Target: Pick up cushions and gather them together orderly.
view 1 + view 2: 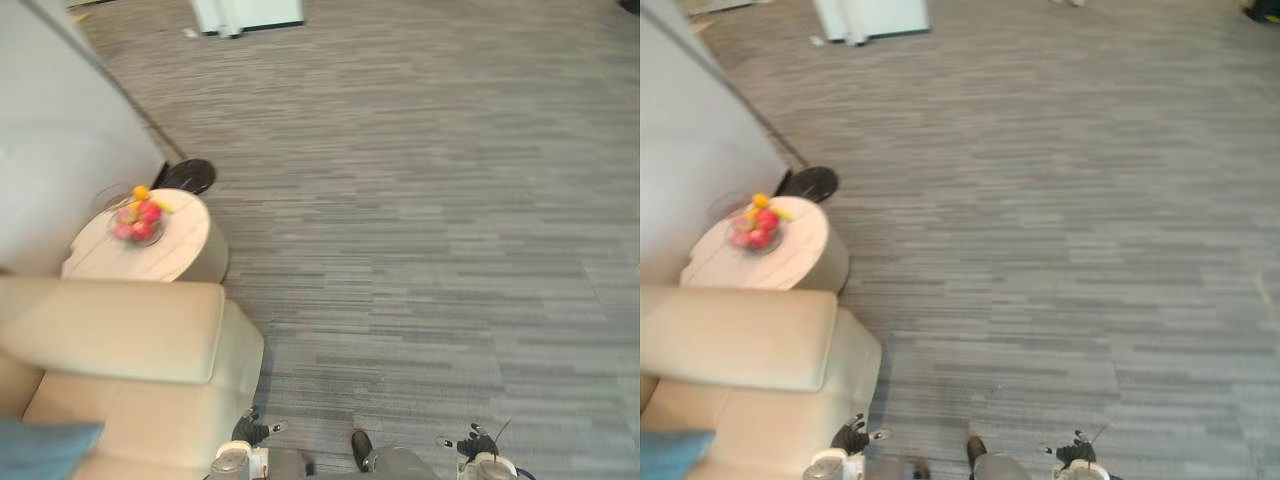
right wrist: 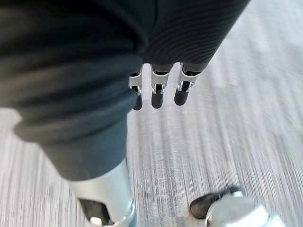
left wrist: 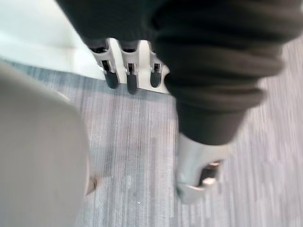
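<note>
- Left eye view, nearest the camera: left hand (image 1: 250, 432) at the bottom edge, just beside the front corner of a beige sofa (image 1: 130, 345), loosely spread and holding nothing.
- Further right along that edge: right hand (image 1: 472, 441) above the grey carpet (image 1: 430, 200), likewise relaxed and empty.
- Bottom left corner: blue cushion (image 1: 40, 448) lying on the sofa seat, cut off by the edge, apart from both hands and touched by neither.
- Beyond the sofa arm: round pale side table (image 1: 170, 255) bearing a bowl of fruit (image 1: 138, 218), red and yellow. Just behind it, a black round base (image 1: 188, 176) on the carpet at the foot of a grey wall (image 1: 60, 120).
- Far end of the carpet: white furniture (image 1: 245, 14), cropped by the top edge.
- Right eye view: matching layout, with the cushion in the bottom left corner on the sofa, both hands low at the near edge and bare carpet stretching away between them.
- Left wrist view: fingers (image 3: 111, 78) straight and side by side, dark tips before the sofa's pale side, thumb (image 3: 196, 175) held well apart over the carpet, nothing gripped.
- Right wrist view: right hand's own digits straight in a row above the carpet, the thumb off to one side, nothing held.
</note>
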